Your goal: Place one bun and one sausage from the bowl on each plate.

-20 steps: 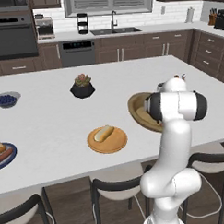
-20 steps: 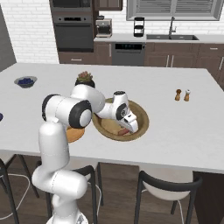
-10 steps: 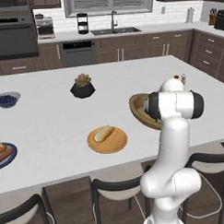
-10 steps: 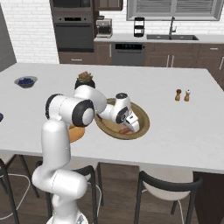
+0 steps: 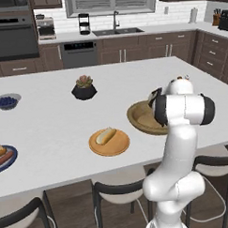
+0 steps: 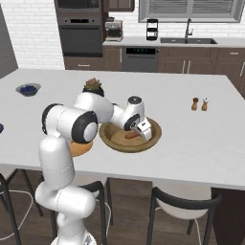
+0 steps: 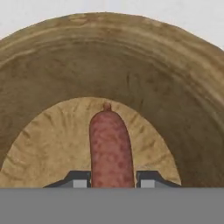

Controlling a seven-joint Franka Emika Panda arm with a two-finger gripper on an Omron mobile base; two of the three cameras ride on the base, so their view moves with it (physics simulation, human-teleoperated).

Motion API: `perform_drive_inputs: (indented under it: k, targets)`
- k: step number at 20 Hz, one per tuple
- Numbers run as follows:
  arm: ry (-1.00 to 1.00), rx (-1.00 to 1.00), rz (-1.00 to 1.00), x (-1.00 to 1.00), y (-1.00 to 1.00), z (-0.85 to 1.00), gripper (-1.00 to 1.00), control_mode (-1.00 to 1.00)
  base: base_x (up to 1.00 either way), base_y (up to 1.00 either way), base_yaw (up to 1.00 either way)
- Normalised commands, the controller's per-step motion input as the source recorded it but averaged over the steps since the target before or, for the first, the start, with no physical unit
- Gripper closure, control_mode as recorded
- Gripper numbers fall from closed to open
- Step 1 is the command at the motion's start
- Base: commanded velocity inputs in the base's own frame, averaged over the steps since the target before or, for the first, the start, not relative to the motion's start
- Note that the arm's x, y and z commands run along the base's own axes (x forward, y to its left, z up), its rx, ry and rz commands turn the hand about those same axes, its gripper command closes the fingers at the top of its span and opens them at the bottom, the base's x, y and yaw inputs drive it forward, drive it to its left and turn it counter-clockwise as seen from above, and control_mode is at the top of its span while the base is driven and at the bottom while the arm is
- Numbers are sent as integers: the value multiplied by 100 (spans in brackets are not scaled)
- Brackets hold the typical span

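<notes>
The sausage point(image 7: 110, 146), lying in the wooden bowl point(image 6: 154, 137) on the tabletop point(image 5: 50, 123), now sits clamped in my gripper point(image 7: 110, 180), which has just closed from wide open. I judge it ready to lift toward the orange-tan plate point(image 5: 118, 145), which carries only a bun point(image 5: 105, 135)

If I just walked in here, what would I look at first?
Probably the big white robot arm bending down into the wooden bowl on the counter, its end effector shut on a reddish sausage. Next you would spot the orange plate with one bun on it, close to the counter's front edge. Far at the left edge sits a blue plate that already has food.
</notes>
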Motion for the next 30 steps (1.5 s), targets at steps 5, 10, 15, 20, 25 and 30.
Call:
perform_drive_inputs:
  k: [5, 10, 15, 20, 25, 30]
  targets:
    - [-11, 2, -3, -53, 91, 100, 100, -100, 0, 0, 0]
    - [0, 0, 0, -75, 100, 74, 100, -100, 0, 0, 0]
    - [2, 0, 0, -80, 100, 45, 100, -100, 0, 0, 0]
    - [1, 0, 0, -79, 100, -11, 100, -100, 0, 0, 0]
    - [1, 0, 1, -35, 70, -26, 100, -100, 0, 0, 0]
    - [0, -1, 0, 29, 33, -46, 100, -100, 0, 0, 0]
